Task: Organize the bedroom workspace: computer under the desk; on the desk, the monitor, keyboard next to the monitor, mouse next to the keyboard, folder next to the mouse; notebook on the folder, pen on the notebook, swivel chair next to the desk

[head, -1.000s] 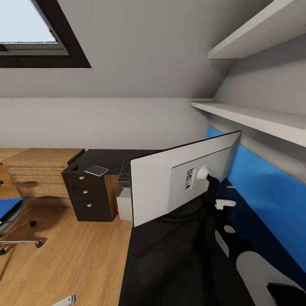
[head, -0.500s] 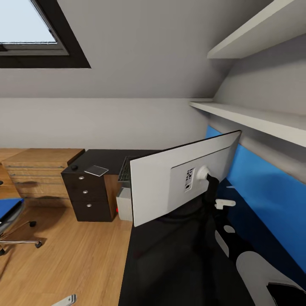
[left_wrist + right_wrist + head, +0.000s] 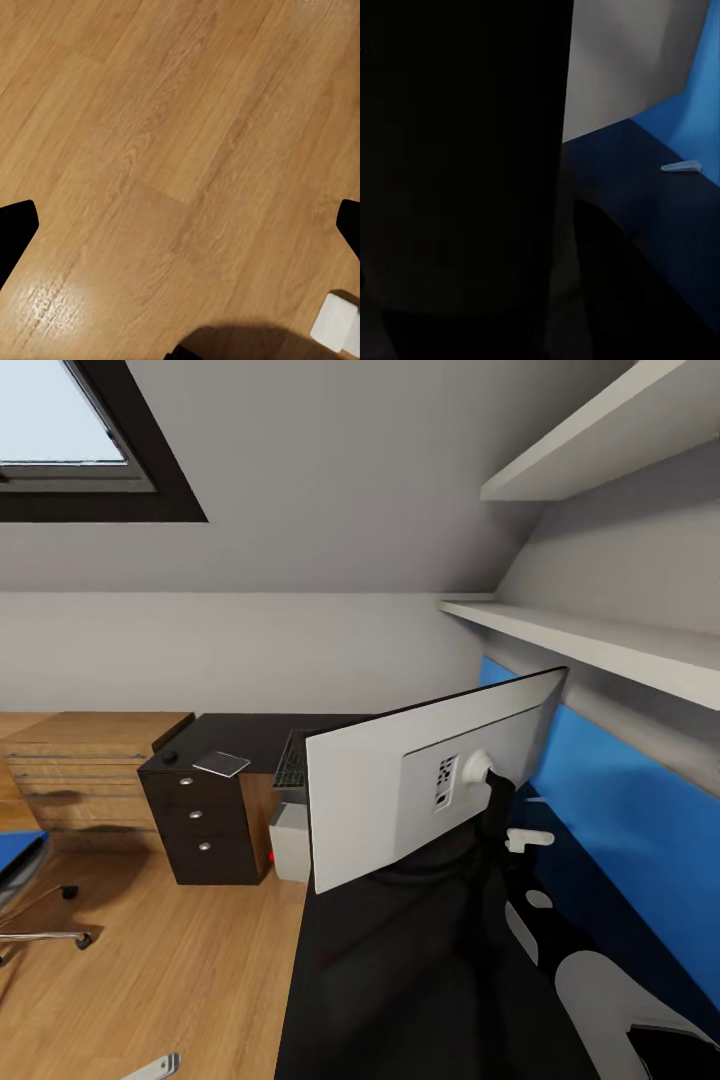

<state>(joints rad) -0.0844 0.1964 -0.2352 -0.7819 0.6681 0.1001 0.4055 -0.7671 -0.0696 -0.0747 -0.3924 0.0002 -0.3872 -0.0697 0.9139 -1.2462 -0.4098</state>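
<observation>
Head view: monitor (image 3: pixel 380 800) hides a small part of keyboard (image 3: pixel 293 758).

No readable text, a small dark-printed label on the monitor (image 3: pixel 430 790) back beside the stand mount, characters too small to be made out

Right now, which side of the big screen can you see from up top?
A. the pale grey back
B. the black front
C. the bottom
A: the monitor shows its pale grey back panel with the round stand mount, as my right gripper holds it over the black desk.
</observation>
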